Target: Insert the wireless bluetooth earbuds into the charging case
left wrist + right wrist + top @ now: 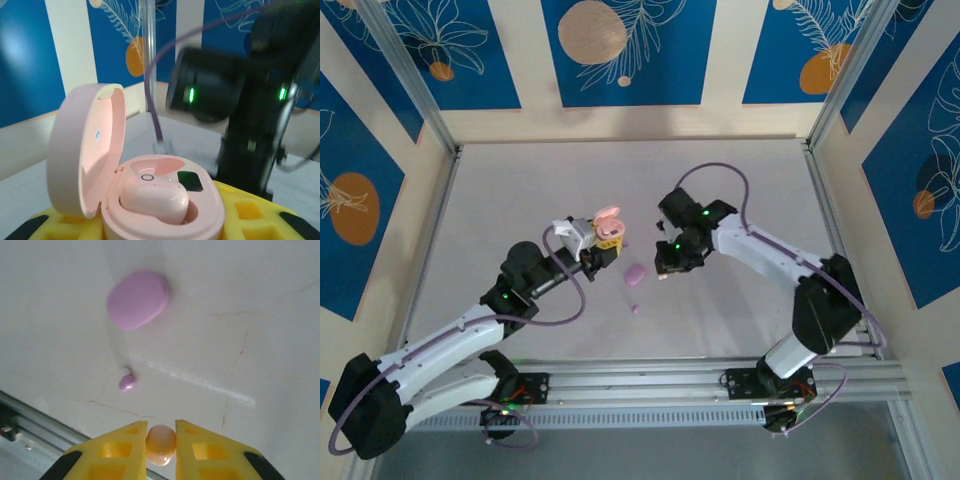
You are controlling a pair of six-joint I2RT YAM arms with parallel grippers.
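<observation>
Pink earbud is gripped between the closed right fingers; the open charging case, clamped by the left fingers, is held nearby, leftward, lid raised; one socket is already filled.

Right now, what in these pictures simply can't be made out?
Pink earbud in the right fingers: mostly hidden by the wrist in the top view.
Purple case: shut, inside hidden.
Pink case: underside and the left fingers' grip, cut off by the left wrist view's bottom edge.
</observation>
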